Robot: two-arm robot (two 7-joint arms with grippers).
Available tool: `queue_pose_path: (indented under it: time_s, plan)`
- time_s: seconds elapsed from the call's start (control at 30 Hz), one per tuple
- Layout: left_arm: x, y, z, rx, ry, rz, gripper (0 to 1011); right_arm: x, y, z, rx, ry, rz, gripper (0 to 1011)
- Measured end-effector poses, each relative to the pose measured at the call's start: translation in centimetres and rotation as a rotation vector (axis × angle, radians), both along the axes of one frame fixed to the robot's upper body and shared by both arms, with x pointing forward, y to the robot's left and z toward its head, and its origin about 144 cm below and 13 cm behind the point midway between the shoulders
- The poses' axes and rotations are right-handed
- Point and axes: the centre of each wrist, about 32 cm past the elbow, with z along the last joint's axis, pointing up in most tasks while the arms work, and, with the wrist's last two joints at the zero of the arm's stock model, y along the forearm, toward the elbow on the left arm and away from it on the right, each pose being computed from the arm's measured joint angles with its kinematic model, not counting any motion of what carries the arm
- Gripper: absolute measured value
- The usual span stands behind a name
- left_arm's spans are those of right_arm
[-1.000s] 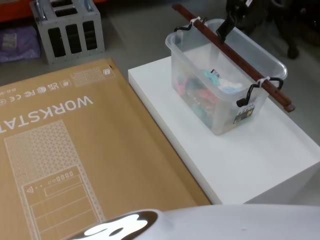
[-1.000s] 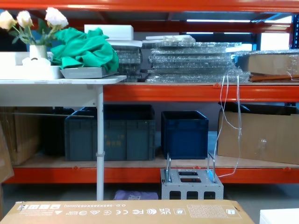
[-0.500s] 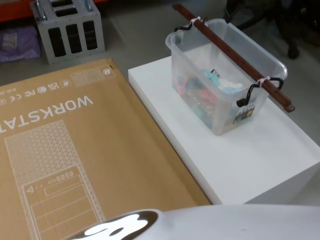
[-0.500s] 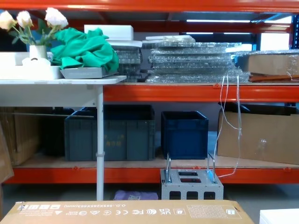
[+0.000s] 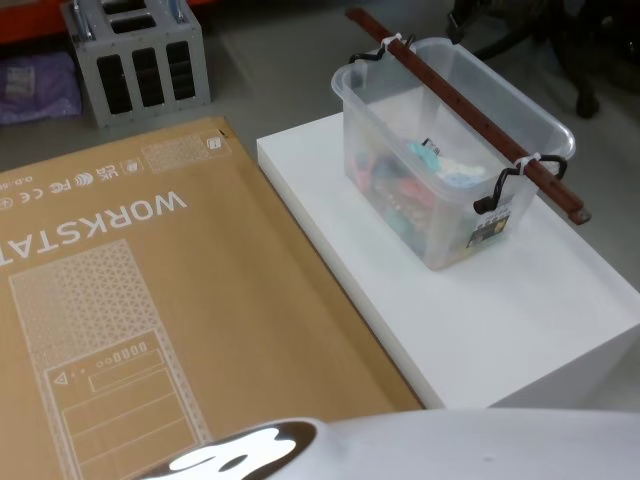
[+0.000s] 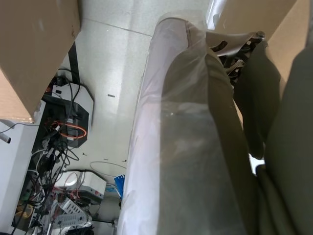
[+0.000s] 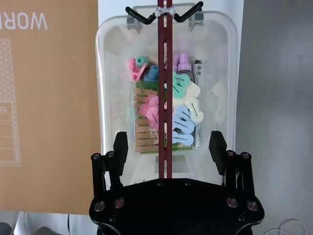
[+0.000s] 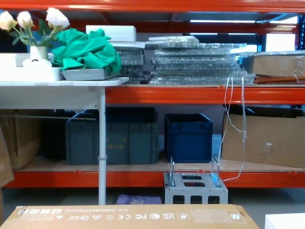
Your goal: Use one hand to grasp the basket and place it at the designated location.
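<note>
Translucent tub, head view: you see the pale whitish plastic basket on the white block, a dark red-brown wooden bar along its length.
Right wrist view: your right gripper, fingers apart, hangs above, straddling the bar.
Left gripper: cannot tell.

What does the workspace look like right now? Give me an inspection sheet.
Surface: white block platform, beside a flat brown cardboard box.
Job's things: clear plastic basket on the platform, holding coloured clothespins; dark red wooden bar tied across its rim.
Clutter: nothing seen on the platform.
Grippers: right pincer open, above the basket, straddling the bar.
Cables: tangled wires on the floor.
Surroundings: orange shelving, dark blue crates.
</note>
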Motion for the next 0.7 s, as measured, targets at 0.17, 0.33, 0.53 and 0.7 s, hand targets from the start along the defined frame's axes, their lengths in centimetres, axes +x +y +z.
queue_pose_path:
  time_s: [0.17, 0.33, 0.53, 0.7]
  plan:
    - [0.0, 0.0, 0.0, 0.0, 0.0, 0.0, 0, 0.02, -0.01, -0.05, -0.001, 0.002, 0.0, 1000]
    - [0.0, 0.0, 0.0, 0.0, 0.0, 0.0, 0, 0.05, -0.01, -0.07, -0.001, 0.003, -0.001, 1000]
    - [0.0, 0.0, 0.0, 0.0, 0.0, 0.0, 0, 0.06, -0.01, -0.08, -0.001, 0.004, -0.001, 1000]
    - [0.0, 0.0, 0.0, 0.0, 0.0, 0.0, 0, 0.07, -0.01, -0.09, -0.002, 0.004, -0.001, 1000]
